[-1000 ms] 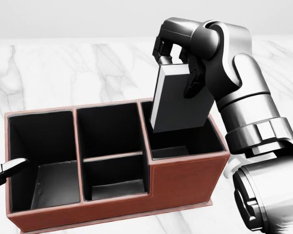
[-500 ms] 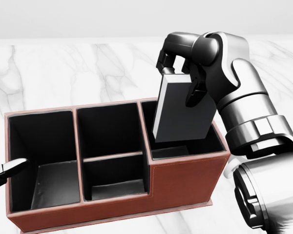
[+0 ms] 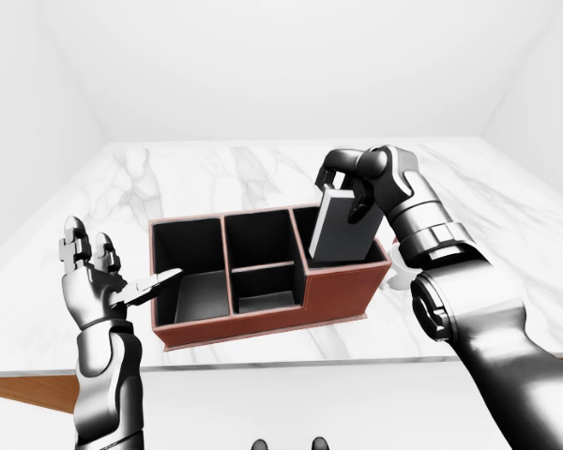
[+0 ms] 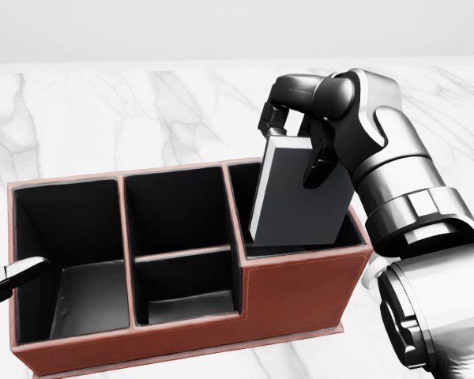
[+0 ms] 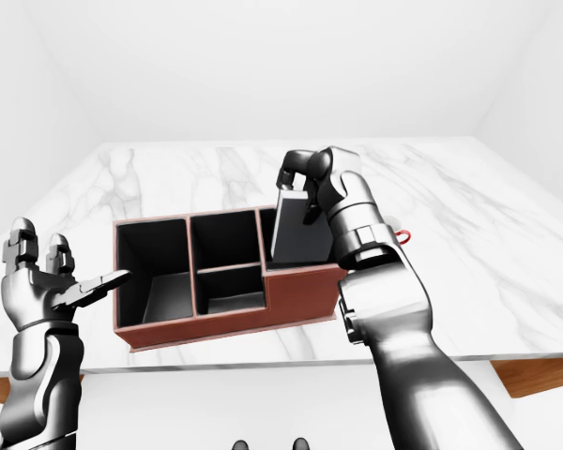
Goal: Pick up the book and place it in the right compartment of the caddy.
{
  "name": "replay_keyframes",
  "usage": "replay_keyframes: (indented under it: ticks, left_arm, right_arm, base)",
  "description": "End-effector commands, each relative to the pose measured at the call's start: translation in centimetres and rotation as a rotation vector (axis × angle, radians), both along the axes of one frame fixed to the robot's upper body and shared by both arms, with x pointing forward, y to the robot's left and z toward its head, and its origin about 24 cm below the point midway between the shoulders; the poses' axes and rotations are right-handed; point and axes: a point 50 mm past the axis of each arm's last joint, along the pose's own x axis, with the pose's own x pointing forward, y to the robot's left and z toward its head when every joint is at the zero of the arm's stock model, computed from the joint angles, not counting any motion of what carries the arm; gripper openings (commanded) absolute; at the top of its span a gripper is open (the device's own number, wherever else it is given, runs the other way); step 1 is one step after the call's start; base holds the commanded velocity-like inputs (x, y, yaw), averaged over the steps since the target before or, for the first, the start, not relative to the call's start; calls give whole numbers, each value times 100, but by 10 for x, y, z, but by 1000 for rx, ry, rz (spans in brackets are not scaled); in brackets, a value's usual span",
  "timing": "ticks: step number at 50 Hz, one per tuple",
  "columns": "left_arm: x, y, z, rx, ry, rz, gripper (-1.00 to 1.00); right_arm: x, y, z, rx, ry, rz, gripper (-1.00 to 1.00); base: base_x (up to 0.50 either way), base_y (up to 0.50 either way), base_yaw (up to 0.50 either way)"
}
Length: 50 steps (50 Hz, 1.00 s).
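A: Where is the book (image 4: 296, 193) sitting at this moment?

B: It is hanging tilted, its top edge leaning toward the right, with its lower end dipping inside the right compartment of the caddy (image 4: 300, 288). Whether it is touching the compartment floor, I cannot tell.

A: And who is holding it?

B: The right hand (image 4: 300, 118) is gripping it at the top; its fingers (image 4: 320, 158) are closing round the upper edge, one lying across the dark cover.

A: What is the caddy looking like?

B: It is a red-brown box with black lining, resting on the white marble bench (image 3: 263, 173). A large compartment is lying at the left, two smaller ones in the middle, and the one at the right is taking the book.

A: The other hand?

B: The left hand (image 3: 89, 272) is hovering near the caddy's left end, fingers (image 3: 73, 246) spreading open and upright, holding nothing. One fingertip is pointing over the left wall.

A: Anything else showing?

B: In the right-eye view a small red object (image 5: 405, 234) is peeking out on the bench just right of the right forearm; it is too small to name.
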Motion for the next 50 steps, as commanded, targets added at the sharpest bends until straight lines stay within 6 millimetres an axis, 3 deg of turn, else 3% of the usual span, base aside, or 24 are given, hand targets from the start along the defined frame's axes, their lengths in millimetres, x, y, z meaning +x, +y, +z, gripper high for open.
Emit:
replay_keyframes:
  ticks: [1,28,40,41,42,43,50]
  left_arm:
    - [0,0,0,0,0,0,100]
    - [0,0,0,0,1,-1,100]
    - [1,0,-3,2,3,-1,100]
    - [1,0,-2,1,3,-1,100]
    - [1,0,-2,2,3,-1,100]
    - [1,0,-2,2,3,-1,100]
    - [1,0,-1,1,4,0,100]
  right_arm:
    - [1,-3,-5,23,29,-14,-100]
    - [-1,-5,-28,22,103,-24,-100]
    - [-1,-10,-26,2,87,-31,-100]
    - [-1,-9,-24,-3,78,-30,-12]
    - [-1,-10,-24,-7,77,-31,62]
    - [-1,-10,-24,-9,78,-32,100]
    - [-1,-10,-27,-9,91,-35,100]
  base:
    - [0,0,0]
    - [0,0,0]
    - [0,0,0]
    - [0,0,0]
    - [0,0,0]
    - [0,0,0]
    - [0,0,0]
